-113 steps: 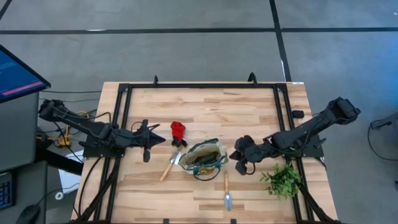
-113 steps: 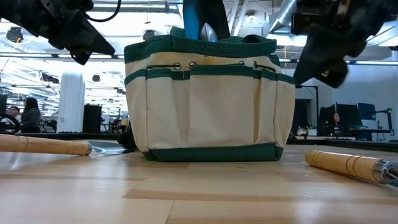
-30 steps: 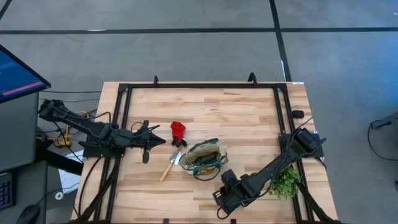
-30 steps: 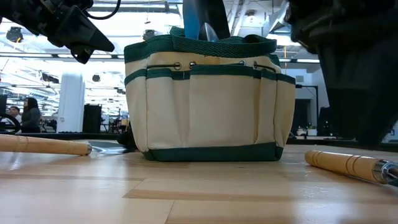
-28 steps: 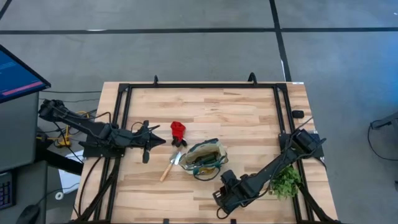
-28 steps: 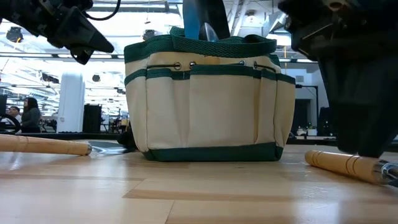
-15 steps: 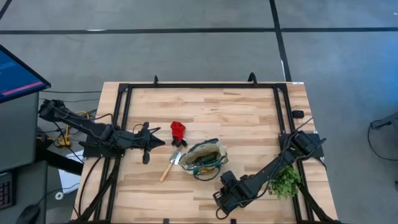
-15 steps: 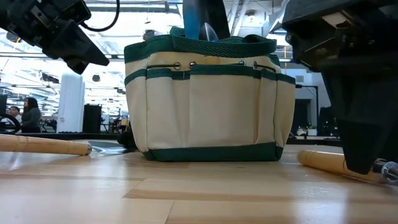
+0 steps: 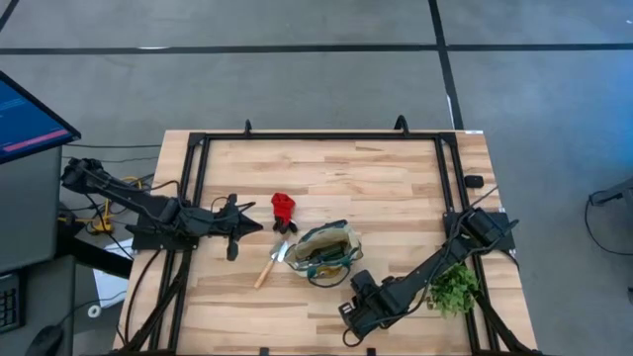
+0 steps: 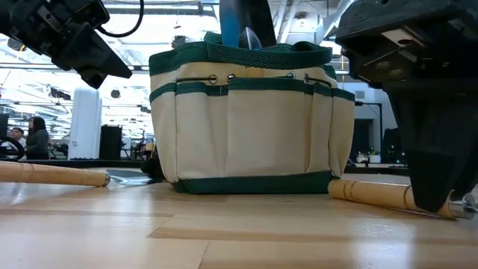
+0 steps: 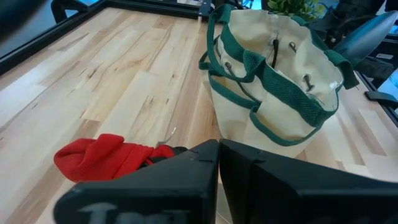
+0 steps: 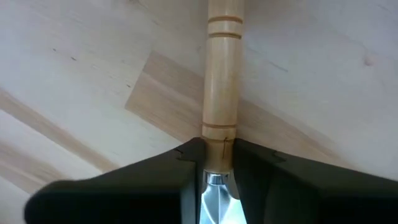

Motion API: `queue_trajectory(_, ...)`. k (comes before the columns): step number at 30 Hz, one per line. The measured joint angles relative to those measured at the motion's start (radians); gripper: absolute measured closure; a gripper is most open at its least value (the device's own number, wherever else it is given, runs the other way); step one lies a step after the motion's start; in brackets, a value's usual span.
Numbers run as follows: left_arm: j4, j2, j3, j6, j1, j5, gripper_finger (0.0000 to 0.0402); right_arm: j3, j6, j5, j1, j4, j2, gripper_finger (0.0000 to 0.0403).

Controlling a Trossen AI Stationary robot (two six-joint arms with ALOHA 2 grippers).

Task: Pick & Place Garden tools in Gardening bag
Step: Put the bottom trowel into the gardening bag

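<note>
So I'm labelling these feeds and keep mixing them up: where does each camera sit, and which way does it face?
High view: overhead, straight down on the table; both arms show.
Low view: tabletop height, level at the gardening bag; right hand looms near.
Left wrist view: past the left hand toward the bag and a red item.
Right wrist view: down on a wooden tool handle that the right hand grips.
Shared: the bag appears in high, low and left wrist views.

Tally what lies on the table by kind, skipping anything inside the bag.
Wooden-handled tools: 2, one held by the right gripper
Red item: 1
Plant sprig: 1
Gardening bag: 1
Total: 5
</note>
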Motion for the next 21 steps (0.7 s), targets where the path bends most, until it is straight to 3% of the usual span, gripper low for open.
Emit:
queue_trajectory(8,0.008,0.0,0.0,0.0,0.0,0.003,0.04,0.0,-0.016,-0.004,0.004,0.001,-0.011,0.0345)
queue_trajectory(16,0.088,0.0,0.0,-0.001,0.0,0.086,0.04,0.002,-0.079,0.025,0.018,-0.003,-0.056,0.0352)
queue_trajectory(21,0.145,0.0,0.0,-0.001,0.0,0.087,0.04,0.067,-0.107,0.056,0.041,-0.075,-0.061,0.0352)
